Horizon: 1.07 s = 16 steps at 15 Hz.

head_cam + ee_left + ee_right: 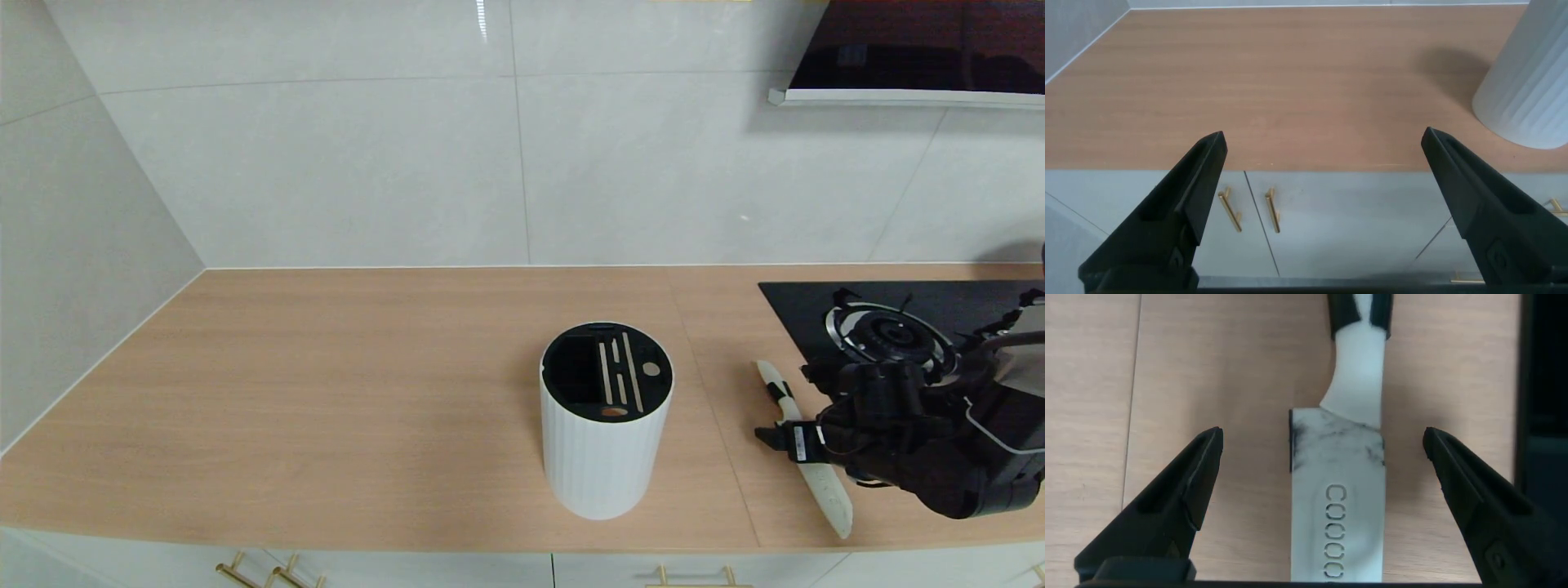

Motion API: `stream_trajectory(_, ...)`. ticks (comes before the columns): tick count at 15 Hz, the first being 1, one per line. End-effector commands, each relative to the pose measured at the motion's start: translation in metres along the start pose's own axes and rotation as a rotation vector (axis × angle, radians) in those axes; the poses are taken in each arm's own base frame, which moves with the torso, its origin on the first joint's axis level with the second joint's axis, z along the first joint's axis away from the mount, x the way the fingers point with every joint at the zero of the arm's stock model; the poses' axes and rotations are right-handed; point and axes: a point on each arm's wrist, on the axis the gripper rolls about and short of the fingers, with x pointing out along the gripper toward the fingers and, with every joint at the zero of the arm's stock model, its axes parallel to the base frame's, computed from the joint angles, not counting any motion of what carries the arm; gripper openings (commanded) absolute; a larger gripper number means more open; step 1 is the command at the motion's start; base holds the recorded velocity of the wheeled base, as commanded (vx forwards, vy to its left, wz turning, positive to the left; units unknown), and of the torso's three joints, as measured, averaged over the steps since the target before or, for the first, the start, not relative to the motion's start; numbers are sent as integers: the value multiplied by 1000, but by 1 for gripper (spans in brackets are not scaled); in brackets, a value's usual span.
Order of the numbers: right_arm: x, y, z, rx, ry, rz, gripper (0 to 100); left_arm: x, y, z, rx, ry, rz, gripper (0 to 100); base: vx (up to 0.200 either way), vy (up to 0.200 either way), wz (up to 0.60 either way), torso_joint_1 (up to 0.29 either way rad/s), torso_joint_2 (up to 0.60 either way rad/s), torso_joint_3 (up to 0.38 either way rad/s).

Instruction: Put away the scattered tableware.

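A white knife (804, 445) with a marbled blade and a black-banded handle lies flat on the wooden counter (367, 392), just left of the stove. My right gripper (790, 407) hovers over it, open, one finger on each side of the knife and not touching it. In the right wrist view the knife (1339, 498) lies lengthwise between the spread fingers of the right gripper (1321, 457). A white ribbed holder (604, 425) with a black slotted top stands upright mid-counter. My left gripper (1323, 147) is open with nothing in it, above the counter's front edge, with the holder (1527, 90) off to one side.
A black gas stove (898, 327) with a metal burner ring occupies the counter's right end, close to the knife. A tiled wall runs along the back and left. Cabinet doors with brass handles (1249, 211) sit below the front edge. Bare counter lies left of the holder.
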Motion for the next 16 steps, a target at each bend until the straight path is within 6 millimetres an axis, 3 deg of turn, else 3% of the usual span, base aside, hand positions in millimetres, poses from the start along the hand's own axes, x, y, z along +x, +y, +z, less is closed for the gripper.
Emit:
stream_trajectory(1, 1, -1, -1, 2, 5, -3, 0, 0, 0, 0, 0, 1, 1, 100, 0, 0, 0, 0, 0, 0)
stream_trajectory(12, 6, -3, -4, -2, 12, -25, 0, 0, 0, 0, 0, 1, 1, 100, 0, 0, 0, 0, 0, 0)
stream_trajectory(13, 2, -3, 1, -1, -11, -26, 0, 0, 0, 0, 5, 0, 1, 100, 0, 0, 0, 0, 0, 0)
stream_trajectory(16, -36, -3, 26, 4, -123, -15, 0, 0, 0, 0, 8, 1, -1, 100, 0, 0, 0, 0, 0, 0)
